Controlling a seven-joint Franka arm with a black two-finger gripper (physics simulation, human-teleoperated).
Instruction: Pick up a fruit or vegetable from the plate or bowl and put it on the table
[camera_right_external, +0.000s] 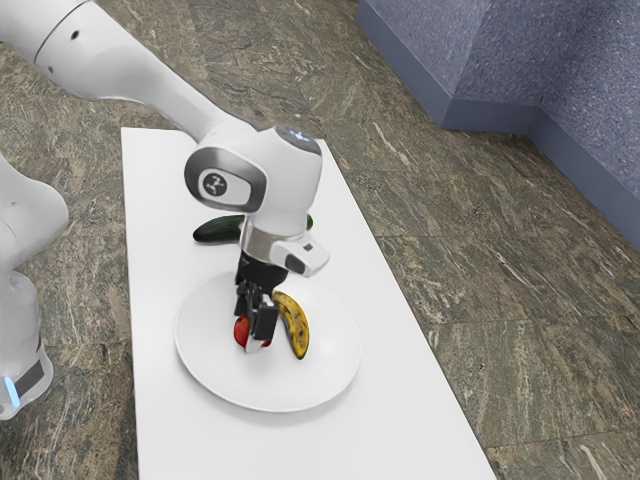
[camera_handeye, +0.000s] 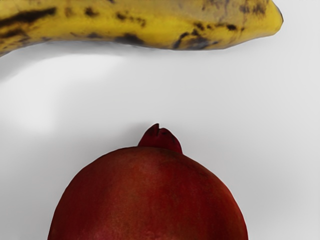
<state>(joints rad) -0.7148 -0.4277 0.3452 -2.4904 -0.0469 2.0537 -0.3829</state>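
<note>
Table (camera_right_external: 165, 430): plate (camera_right_external: 290, 388) with pomegranate (camera_handeye: 150, 200), banana (camera_right_external: 298, 328)

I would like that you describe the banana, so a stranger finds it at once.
On the white table stands a round white plate. On it lies the banana, long, curved and yellow with dark blotches, unlike its neighbour, the round red fruit.

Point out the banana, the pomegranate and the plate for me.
Banana (camera_handeye: 145, 26): wrist view, on its spotted peel.
Pomegranate (camera_handeye: 150, 195): wrist view, on its round red body.
Plate (camera_right_external: 213, 350): exterior view, on its bare white surface.
</note>
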